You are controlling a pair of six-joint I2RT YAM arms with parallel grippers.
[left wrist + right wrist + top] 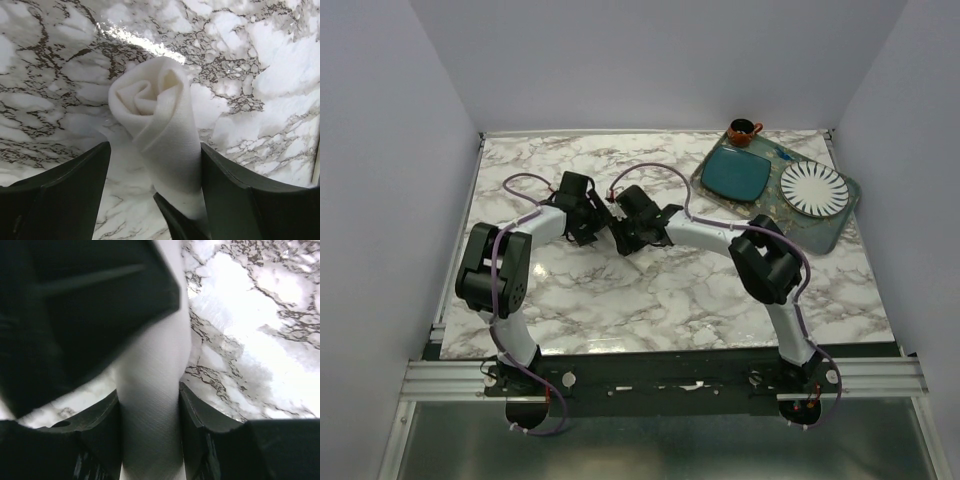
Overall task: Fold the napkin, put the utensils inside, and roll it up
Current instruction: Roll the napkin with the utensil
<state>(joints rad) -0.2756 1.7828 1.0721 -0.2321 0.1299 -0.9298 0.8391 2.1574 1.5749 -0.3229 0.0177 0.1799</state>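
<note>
The napkin (155, 107) is a cream cloth rolled into a tight tube, its spiral end facing the left wrist camera. My left gripper (155, 147) is open around it: the roll leans on the right finger (235, 185), with a gap of bare marble beside the left finger (65, 190). My right gripper (148, 392) is shut on the napkin (150, 420), both fingers pressed against the tube. In the top view the left gripper (588, 215) and right gripper (625, 228) meet at mid-table and cover the roll. The utensils are hidden in every view.
At the back right a grey tray (840, 222) holds a teal square plate (738, 174) and a white ribbed round plate (813, 188). A small brown cup (742, 130) stands at its far corner. The left gripper's dark body (75, 315) fills the right wrist view's upper left.
</note>
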